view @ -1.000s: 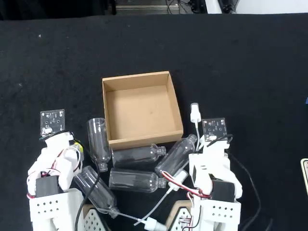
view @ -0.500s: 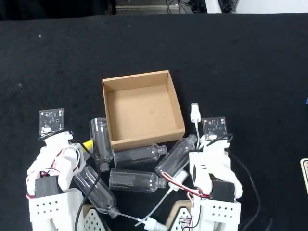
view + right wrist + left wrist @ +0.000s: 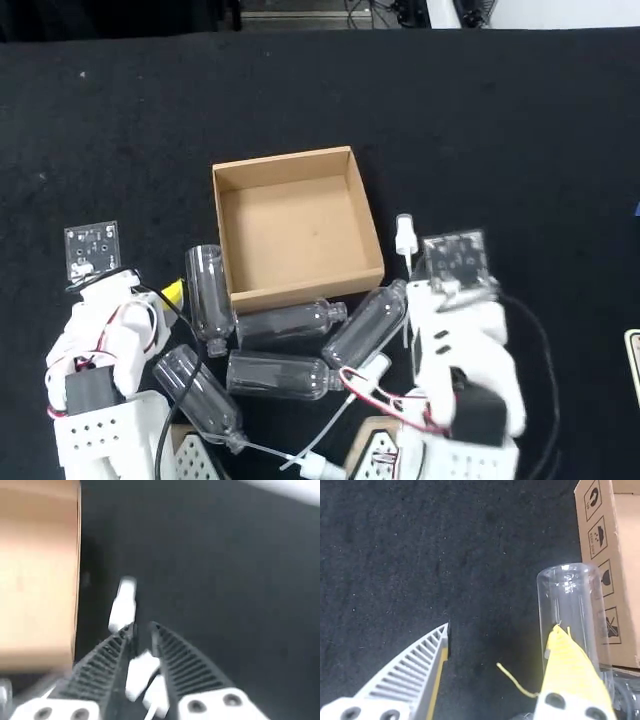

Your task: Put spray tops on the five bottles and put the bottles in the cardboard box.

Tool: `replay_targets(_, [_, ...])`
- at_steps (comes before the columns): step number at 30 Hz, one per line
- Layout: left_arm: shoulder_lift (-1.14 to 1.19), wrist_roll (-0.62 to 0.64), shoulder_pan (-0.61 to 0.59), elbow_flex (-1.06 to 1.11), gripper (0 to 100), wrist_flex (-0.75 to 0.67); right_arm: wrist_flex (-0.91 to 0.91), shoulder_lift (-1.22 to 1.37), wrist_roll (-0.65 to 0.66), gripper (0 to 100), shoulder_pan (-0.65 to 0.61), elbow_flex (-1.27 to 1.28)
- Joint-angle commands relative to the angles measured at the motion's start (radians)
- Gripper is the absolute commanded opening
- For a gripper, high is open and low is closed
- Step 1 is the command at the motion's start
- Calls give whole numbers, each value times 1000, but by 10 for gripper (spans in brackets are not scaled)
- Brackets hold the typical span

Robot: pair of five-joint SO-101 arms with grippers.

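**Bottle beside the left jaws, not between them**

On the left jaws: spread wide, gripping nothing, only bare counter (image 3: 395, 555) in the gap; just off the yellow-tipped one, toward the box (image 3: 607, 550), a bottle (image 3: 572, 605) on its side. Lies lengthwise along the box's left wall, close against it; closed end away from the arm, neck toward it; long axis roughly in line with the jaws. Likely calls for a short sideways shift toward the box before closing across the barrel. Far nearer the left arm than the right.

Right of the box, a white spray top (image 3: 404, 236), thin tube trailing back toward the right arm; just ahead of the right jaws in the wrist view; nearer that arm. As for the right jaws: cannot tell whether pinching anything or merely close; too blurred. Between box and arms, four other bottles (image 3: 288, 325) lying at odd angles, some touching; all open-necked; nothing inside the box; very early in the task, by the look of it.

Hard to make out:
- the bottle's neck, hidden behind the yellow jaw in the left wrist view;
- the box, cut off there by the frame edge;
- a second top (image 3: 325, 467) at the near edge from above, partly cut off, tube running toward the bottles.
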Motion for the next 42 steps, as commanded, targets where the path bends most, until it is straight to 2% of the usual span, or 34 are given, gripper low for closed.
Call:
replay_targets(1, [-9,11,-8,-33,299,-26,38,148,-9,135,-57,-269])
replay_targets(6, [-9,11,-12,-25,299,-26,49,607,-86,116,-180,-463])
replay_targets(9, [-9,11,-13,-25,299,-18,-26,845,-132,116,-203,-516])
replay_targets(13, [-9,11,-15,-15,299,-18,-133,1061,-164,119,-212,-529])
replay_targets(17, [-9,3,-15,1,299,-25,-229,1218,-164,175,-239,-532])
replay_targets(29, [-9,2,-15,1,299,-26,-269,1408,-219,175,-299,-582])
replay_targets(37, [-9,2,-16,1,299,-23,-287,1472,-221,15,-292,-568])
replay_targets(39, [-9,2,-16,1,299,-23,-287,1468,-226,13,-270,-544])
replay_targets(42, [-9,2,-16,1,299,-26,-287,1458,-313,11,-232,-522])
